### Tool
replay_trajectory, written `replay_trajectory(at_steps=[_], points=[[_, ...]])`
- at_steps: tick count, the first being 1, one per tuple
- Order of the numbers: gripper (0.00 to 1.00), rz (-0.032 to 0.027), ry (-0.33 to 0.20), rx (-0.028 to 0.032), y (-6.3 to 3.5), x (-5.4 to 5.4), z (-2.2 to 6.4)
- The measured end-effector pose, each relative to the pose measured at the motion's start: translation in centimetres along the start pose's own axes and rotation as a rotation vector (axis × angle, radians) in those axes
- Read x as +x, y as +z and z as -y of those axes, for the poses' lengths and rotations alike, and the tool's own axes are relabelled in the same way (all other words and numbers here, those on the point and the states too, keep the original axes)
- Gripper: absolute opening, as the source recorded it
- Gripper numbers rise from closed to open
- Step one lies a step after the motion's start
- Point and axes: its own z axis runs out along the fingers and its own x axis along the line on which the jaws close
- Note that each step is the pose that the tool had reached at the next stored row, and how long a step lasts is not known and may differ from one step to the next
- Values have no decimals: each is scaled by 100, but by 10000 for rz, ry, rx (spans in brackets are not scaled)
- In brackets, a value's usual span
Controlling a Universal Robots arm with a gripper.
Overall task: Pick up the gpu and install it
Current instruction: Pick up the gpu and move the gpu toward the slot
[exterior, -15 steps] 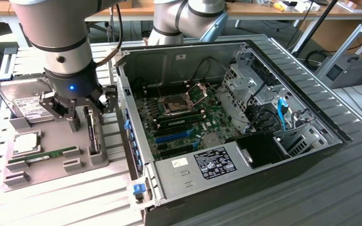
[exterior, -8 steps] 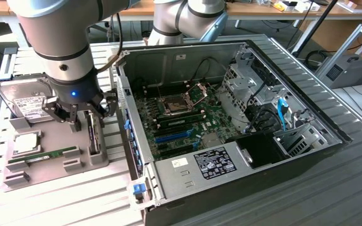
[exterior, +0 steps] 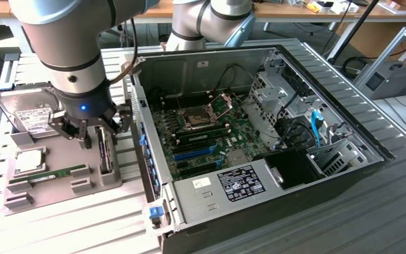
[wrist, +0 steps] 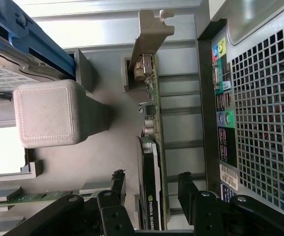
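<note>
Gripper: we find the gripper [exterior: 99,133] [wrist: 151,189] down over the gray tray, its fingers [wrist: 118,186] spread apart and gripping nothing.
Graphics card: we see the graphics card [exterior: 104,153] [wrist: 152,147] standing on edge in a slot of the tray, between the two fingers, with a gap on each side.
Bracket: the card's metal bracket [wrist: 151,29] is at the end away from the gripper.
Tray: the tray [exterior: 69,169] lies on the slatted table [exterior: 62,227], just beside the computer case on the exterior view's left.
Other parts on the tray: we count a hard drive [exterior: 27,114], a processor chip [exterior: 30,160] and a green memory stick [exterior: 48,175].
Computer case: the computer case [exterior: 210,69] lies open, its motherboard [exterior: 203,140] showing.
</note>
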Motion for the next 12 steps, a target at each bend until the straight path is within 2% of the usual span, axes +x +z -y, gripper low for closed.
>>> replay_trajectory(at_steps=[4,12], points=[[56,-2,0,2,51,2,3],[56,-2,0,2,58,-12,2]])
